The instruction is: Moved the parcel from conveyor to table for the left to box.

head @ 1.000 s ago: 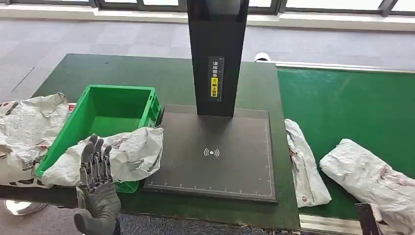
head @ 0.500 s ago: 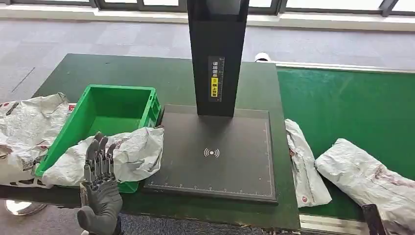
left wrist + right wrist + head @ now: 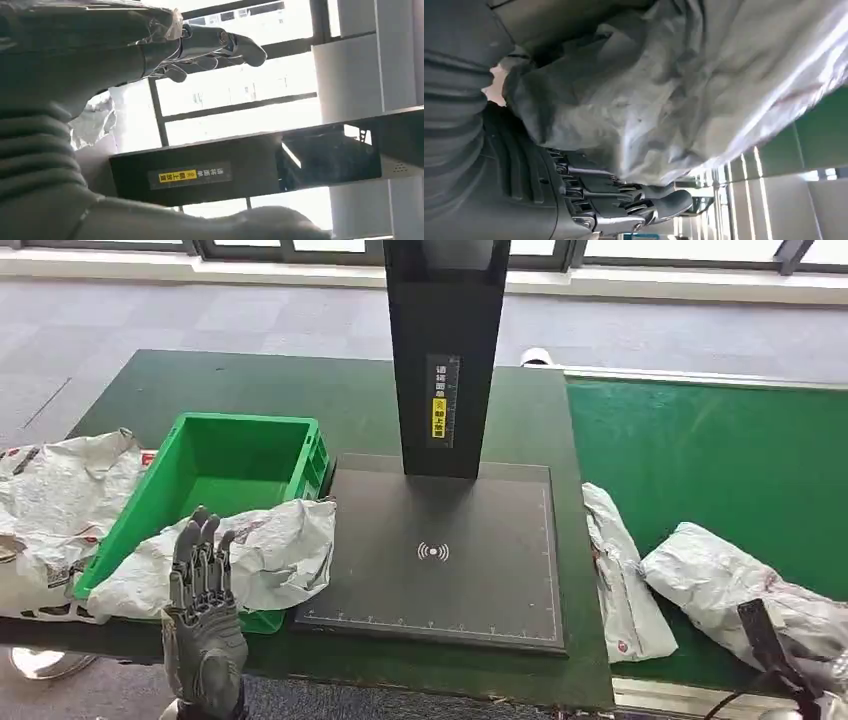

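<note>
Far left, crumpled white bags (image 3: 55,510) cut off by the edge, then the left hand (image 3: 203,635) raised before the surface (image 3: 300,390), fingers (image 3: 200,555) straight, apart, holding nothing, partly masking a parcel draped over the green box (image 3: 215,495). Centre: black scanner plate (image 3: 440,560) and post (image 3: 445,350), blocking the far surface. Right, on the conveyor (image 3: 700,450): flat bag (image 3: 620,580), then the parcel (image 3: 730,590), right hand (image 3: 589,200) close against it, grip impossible to tell.
</note>
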Controlling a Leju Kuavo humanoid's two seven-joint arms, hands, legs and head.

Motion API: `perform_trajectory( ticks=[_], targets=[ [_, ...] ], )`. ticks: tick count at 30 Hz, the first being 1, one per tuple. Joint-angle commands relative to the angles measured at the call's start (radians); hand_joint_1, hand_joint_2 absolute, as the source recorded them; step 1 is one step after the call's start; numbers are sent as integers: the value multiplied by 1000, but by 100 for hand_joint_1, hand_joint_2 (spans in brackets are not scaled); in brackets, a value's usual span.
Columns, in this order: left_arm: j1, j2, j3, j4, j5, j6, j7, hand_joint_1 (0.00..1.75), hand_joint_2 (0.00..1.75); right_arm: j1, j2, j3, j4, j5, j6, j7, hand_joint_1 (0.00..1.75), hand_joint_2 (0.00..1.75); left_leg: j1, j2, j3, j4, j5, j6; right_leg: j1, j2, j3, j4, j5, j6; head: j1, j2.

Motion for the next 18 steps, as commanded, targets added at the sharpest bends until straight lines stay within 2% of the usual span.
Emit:
perform_trajectory(
  ticks=[1,9,12,14,15,18],
  targets=[
    [-25,-34,86,74,17,-59,2,0,175,-16,2,109,189,-10,88,-26,175,175,1,-1,2,-4,1,-1,1,-1,3,-5,2,-1,0,0],
    [-22,-41,103,75,10,-65,2,0,175,54,21,18,116,-194,152,-173,175,175,1,-2,1,-2,1,0,1,-2,2,-3,1,0,0,0],
    [-23,-40,104,75,10,-66,2,0,175,65,27,5,103,-213,152,-184,175,175,2,-3,0,-2,1,0,2,-3,2,-4,1,0,0,0],
    [-16,-44,102,68,-2,-51,2,0,175,104,77,-45,-29,-361,230,-310,175,175,2,-2,0,-2,1,-1,2,-2,2,-3,1,0,0,0],
    [-16,-44,102,68,-2,-51,2,0,175,104,77,-45,-29,-361,230,-310,175,175,2,-2,0,-2,1,-1,2,-2,2,-4,1,-1,0,0],
    [0,-38,90,49,-4,-29,2,0,175,151,137,-50,-202,-460,312,-365,175,175,1,-2,0,-1,1,-1,1,-2,2,-2,0,-1,0,0]
  ],
)
